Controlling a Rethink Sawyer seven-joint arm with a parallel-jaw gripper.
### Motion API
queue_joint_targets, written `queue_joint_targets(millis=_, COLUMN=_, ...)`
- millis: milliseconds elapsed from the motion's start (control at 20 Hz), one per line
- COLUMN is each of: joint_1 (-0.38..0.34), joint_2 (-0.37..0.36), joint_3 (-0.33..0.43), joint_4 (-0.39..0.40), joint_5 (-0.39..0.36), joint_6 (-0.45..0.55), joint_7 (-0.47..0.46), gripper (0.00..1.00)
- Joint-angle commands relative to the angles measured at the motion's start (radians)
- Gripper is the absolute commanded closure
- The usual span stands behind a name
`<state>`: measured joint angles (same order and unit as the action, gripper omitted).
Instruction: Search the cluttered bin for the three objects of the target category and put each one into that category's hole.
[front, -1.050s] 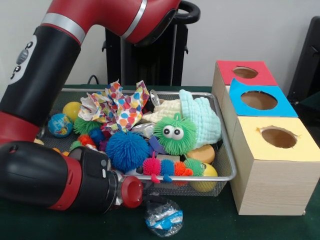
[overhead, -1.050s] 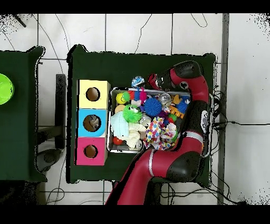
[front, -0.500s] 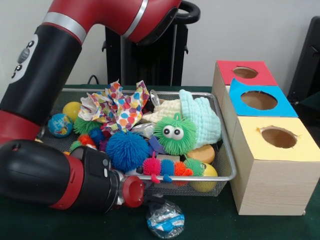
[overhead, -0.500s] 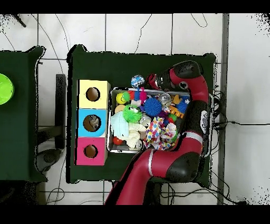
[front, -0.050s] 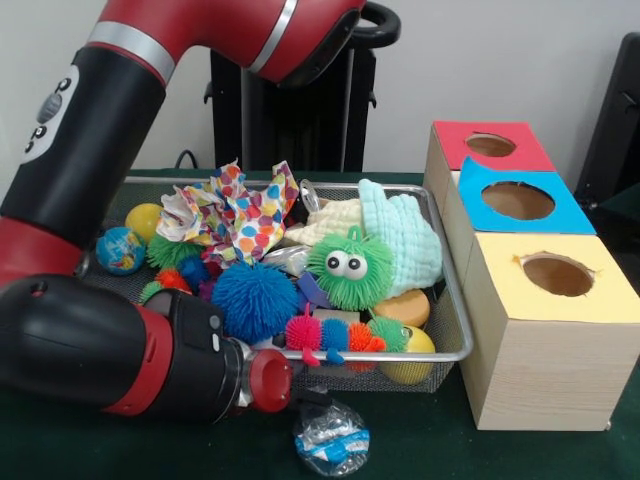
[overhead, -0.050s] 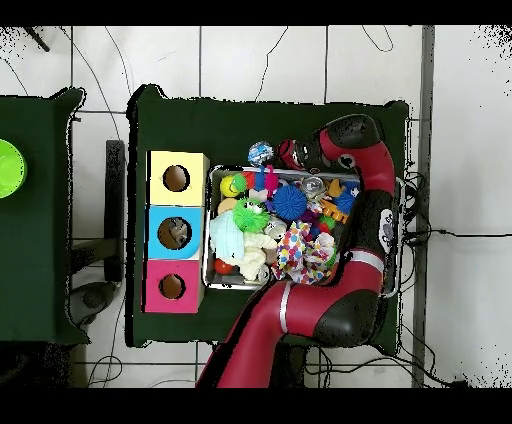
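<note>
Arm reached past the bin's edge with a crinkly ball at its tip

The red and black arm lay across the lower left of the front view, its wrist ending in a red cap beside the wire bin's near rim. The gripper pointed toward the lower centre of the frame, outside the bin. Just below it sat a silver-and-blue crinkly ball, low over the green table. Whether the fingers were closed on that ball or only hovering next to it could not be told, since the wrist hid them; the overhead view showed the ball just beyond the arm's tip, above the bin's upper edge.

The bin was crowded: a green fuzzy toy with eyes, a blue spiky ball, spotted cloth, a pale mint cloth and a small globe ball.

Three boxes stood in a row at the right of the frame, each with a hole on top: red, blue and yellow. That the ball was outside the bin suggested it was one chosen item on its way to a hole, though this was a judgement only
</note>
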<state>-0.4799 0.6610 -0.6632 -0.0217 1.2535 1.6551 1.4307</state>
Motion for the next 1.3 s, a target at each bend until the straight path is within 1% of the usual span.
queue_joint_targets(millis=50, joint_1=0.026, joint_2=0.054, joint_3=0.122, joint_4=0.254, joint_5=-0.065, joint_6=0.170, joint_7=0.098, gripper=1.00)
queue_joint_targets(millis=200, joint_1=0.035, joint_2=0.030, joint_3=0.167, joint_4=0.287, joint_5=-0.052, joint_6=0.171, joint_7=0.146, gripper=1.00)
queue_joint_targets(millis=300, joint_1=0.038, joint_2=-0.005, joint_3=0.198, joint_4=0.330, joint_5=-0.069, joint_6=0.152, joint_7=0.178, gripper=1.00)
queue_joint_targets(millis=400, joint_1=0.037, joint_2=-0.046, joint_3=0.230, joint_4=0.389, joint_5=-0.084, joint_6=0.130, joint_7=0.201, gripper=1.00)
queue_joint_targets(millis=500, joint_1=0.042, joint_2=-0.110, joint_3=0.258, joint_4=0.482, joint_5=-0.110, joint_6=0.079, joint_7=0.211, gripper=1.00)
queue_joint_targets(millis=550, joint_1=0.054, joint_2=-0.177, joint_3=0.273, joint_4=0.584, joint_5=-0.123, joint_6=0.015, joint_7=0.214, gripper=1.00)
queue_joint_targets(millis=600, joint_1=0.065, joint_2=-0.229, joint_3=0.275, joint_4=0.664, joint_5=-0.131, joint_6=-0.027, joint_7=0.214, gripper=1.00)
queue_joint_targets(millis=650, joint_1=0.091, joint_2=-0.321, joint_3=0.260, joint_4=0.808, joint_5=-0.140, joint_6=-0.091, joint_7=0.227, gripper=1.00)
queue_joint_targets(millis=700, joint_1=0.103, joint_2=-0.362, joint_3=0.252, joint_4=0.869, joint_5=-0.141, joint_6=-0.110, joint_7=0.231, gripper=1.00)
queue_joint_targets(millis=750, joint_1=0.117, joint_2=-0.406, joint_3=0.236, joint_4=0.934, joint_5=-0.141, joint_6=-0.119, joint_7=0.255, gripper=1.00)
queue_joint_targets(millis=850, joint_1=0.133, joint_2=-0.450, joint_3=0.215, joint_4=0.996, joint_5=-0.143, joint_6=-0.090, joint_7=0.287, gripper=1.00)
queue_joint_targets(millis=1000, joint_1=0.147, joint_2=-0.494, joint_3=0.192, joint_4=1.043, joint_5=-0.159, joint_6=-0.050, joint_7=0.335, gripper=1.00)
queue_joint_targets(millis=1050, joint_1=0.148, joint_2=-0.508, joint_3=0.180, joint_4=1.046, joint_5=-0.171, joint_6=-0.014, joint_7=0.375, gripper=1.00)
queue_joint_targets(millis=1100, joint_1=0.149, joint_2=-0.521, joint_3=0.176, joint_4=1.055, joint_5=-0.179, joint_6=0.002, joint_7=0.389, gripper=1.00)
queue_joint_targets(millis=1150, joint_1=0.144, joint_2=-0.527, joint_3=0.171, joint_4=1.045, joint_5=-0.195, joint_6=0.045, joint_7=0.428, gripper=1.00)
queue_joint_targets(millis=1200, joint_1=0.143, joint_2=-0.538, joint_3=0.170, joint_4=1.049, joint_5=-0.205, joint_6=0.062, joint_7=0.440, gripper=1.00)
queue_joint_targets(millis=1250, joint_1=0.131, joint_2=-0.540, joint_3=0.163, joint_4=1.027, joint_5=-0.228, joint_6=0.106, joint_7=0.472, gripper=1.00)
queue_joint_targets(millis=1300, joint_1=0.128, joint_2=-0.548, joint_3=0.162, joint_4=1.024, joint_5=-0.242, joint_6=0.128, joint_7=0.486, gripper=1.00)
